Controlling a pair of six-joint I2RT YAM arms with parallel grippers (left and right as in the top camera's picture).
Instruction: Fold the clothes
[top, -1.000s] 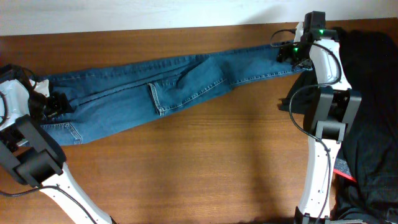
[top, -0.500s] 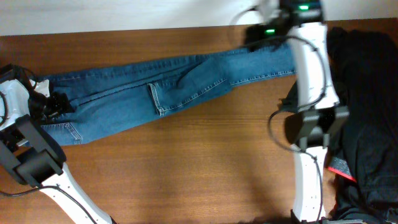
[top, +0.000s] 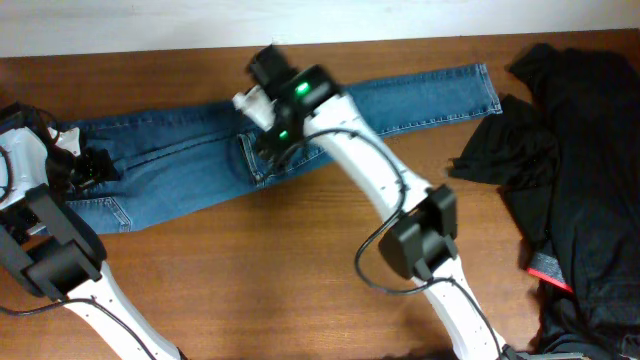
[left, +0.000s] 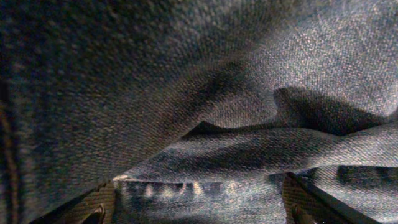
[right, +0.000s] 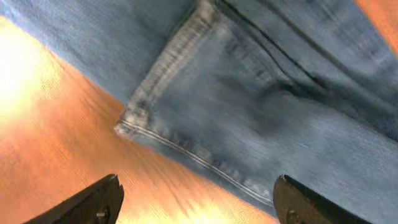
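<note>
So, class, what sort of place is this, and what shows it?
Probably a robot lab bench, not a home: left arm and right arm at a wooden table, jeans spread flat, dark clothes heaped beside.

Free tabletop (top: 250, 280) before jeans (top: 180, 170); dark garments (top: 590, 150) rightward.

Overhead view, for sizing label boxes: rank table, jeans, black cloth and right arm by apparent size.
Table
then jeans and black cloth, too close to rank, cloth cropped by frame
right arm smallest, though nearer the camera

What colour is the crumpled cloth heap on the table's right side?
Black. The crumpled cloth heap shows best in the overhead view.
</note>
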